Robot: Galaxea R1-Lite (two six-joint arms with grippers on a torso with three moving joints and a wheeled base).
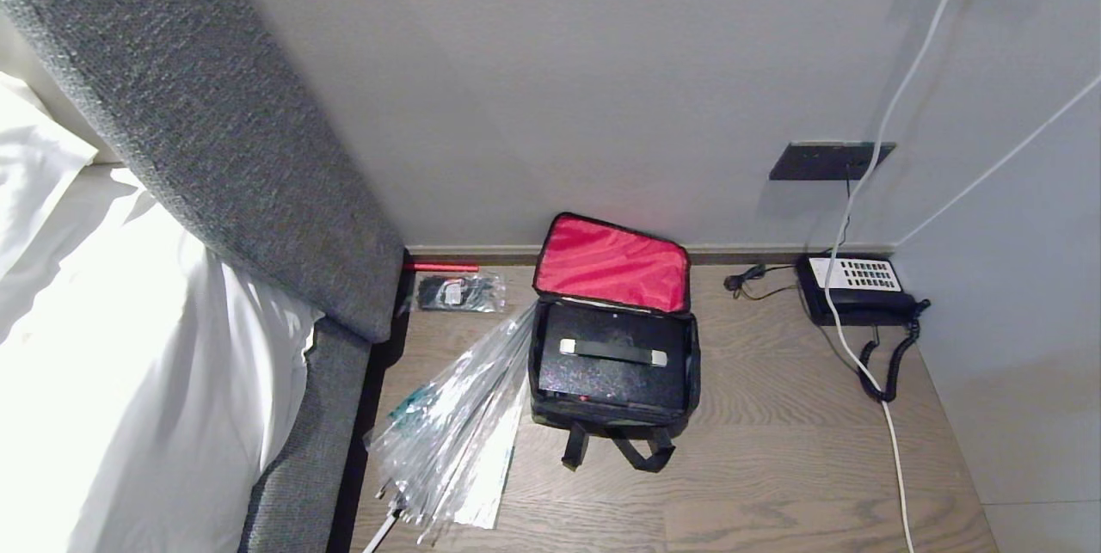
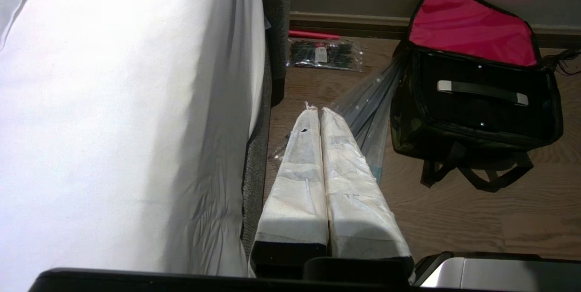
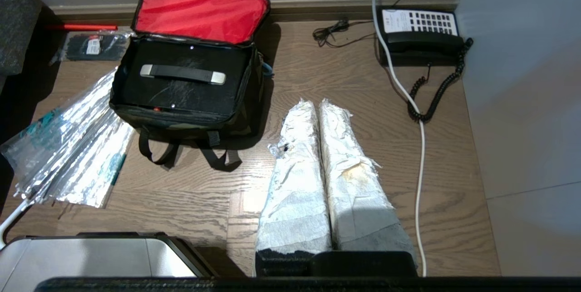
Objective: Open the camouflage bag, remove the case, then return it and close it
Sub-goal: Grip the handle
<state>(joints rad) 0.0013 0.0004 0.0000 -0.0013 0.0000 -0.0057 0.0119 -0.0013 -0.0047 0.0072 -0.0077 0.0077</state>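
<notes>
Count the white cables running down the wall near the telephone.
2: one white cable drops past the black-and-white telephone onto the wooden floor; another thin white cable slants across the right-hand wall.

I'm seeing a clear plastic umbrella lying folded on the wood floor beside the bed. A black-and-white telephone is sitting in the corner, its coiled cord trailing forward. A small plastic packet, possibly of dark ties, is lying near the baseboard next to a red stick. A white cable is hanging down the wall.
</notes>
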